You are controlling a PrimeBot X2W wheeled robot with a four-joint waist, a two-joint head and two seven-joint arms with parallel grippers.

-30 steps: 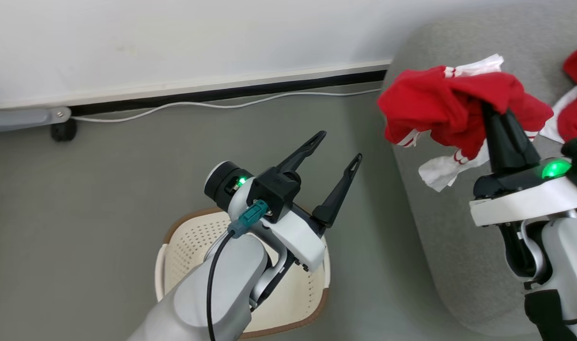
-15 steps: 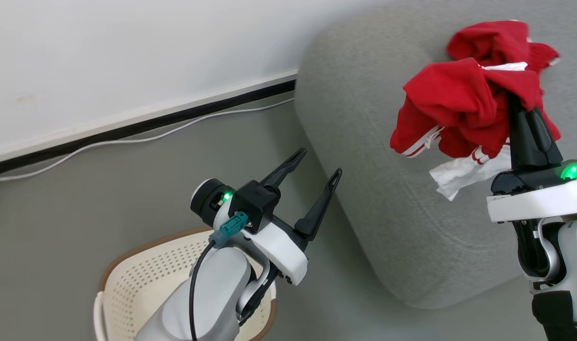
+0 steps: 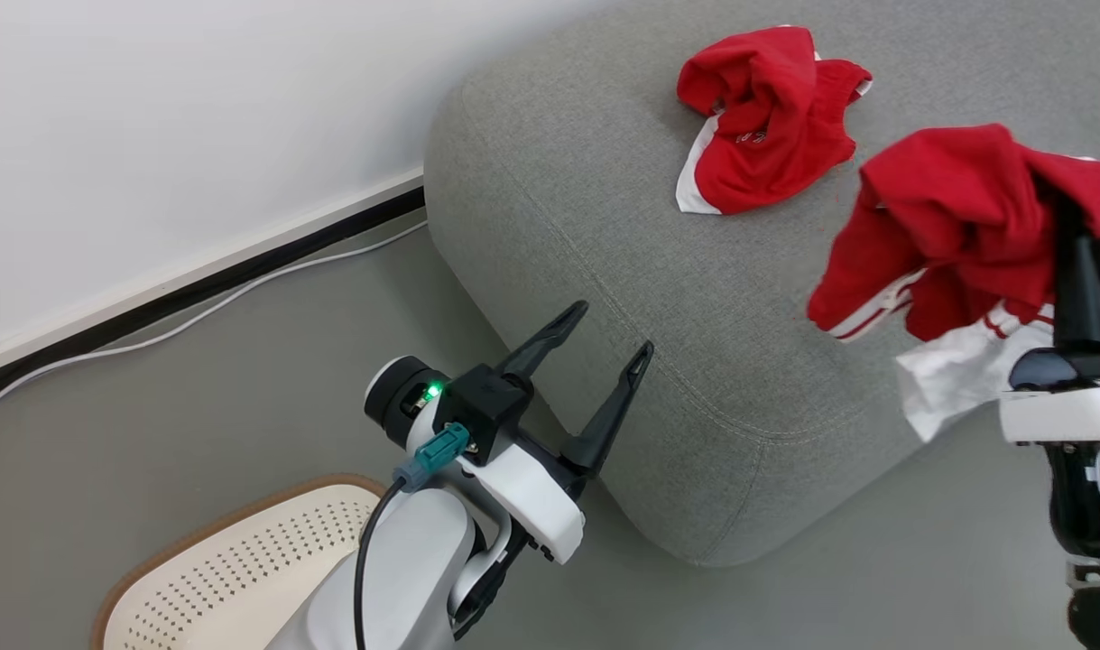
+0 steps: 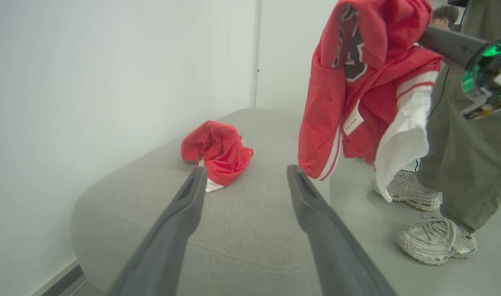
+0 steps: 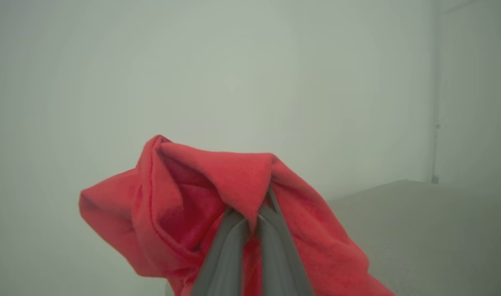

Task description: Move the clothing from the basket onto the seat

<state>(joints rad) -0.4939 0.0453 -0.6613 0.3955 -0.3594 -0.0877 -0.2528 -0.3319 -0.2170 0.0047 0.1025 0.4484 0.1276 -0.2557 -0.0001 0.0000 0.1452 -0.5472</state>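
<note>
One piece of the clothing (image 3: 766,117), red with white trim, lies crumpled on the grey seat (image 3: 604,208); the left wrist view shows it too (image 4: 219,150). A second red garment (image 3: 947,226) hangs in the air over the seat's near right part, with my right gripper (image 3: 1064,212) shut on it. In the right wrist view the jaws (image 5: 252,218) pinch a fold of that cloth (image 5: 184,205). My left gripper (image 3: 616,327) stands open and holds nothing, by the seat's front corner. The cream basket (image 3: 243,569) shows at the lower left, partly behind my left arm.
A white wall with a dark baseboard runs behind the seat, and a white cable (image 3: 198,316) lies on the grey floor along it. In the left wrist view a person's legs and pale shoes (image 4: 435,242) stand right beside the seat, behind the hanging garment (image 4: 357,94).
The head camera has swung right, so the basket slid to the lower left. The held garment now hangs right of the one lying on the seat, not left of it. Both grippers kept their states.
</note>
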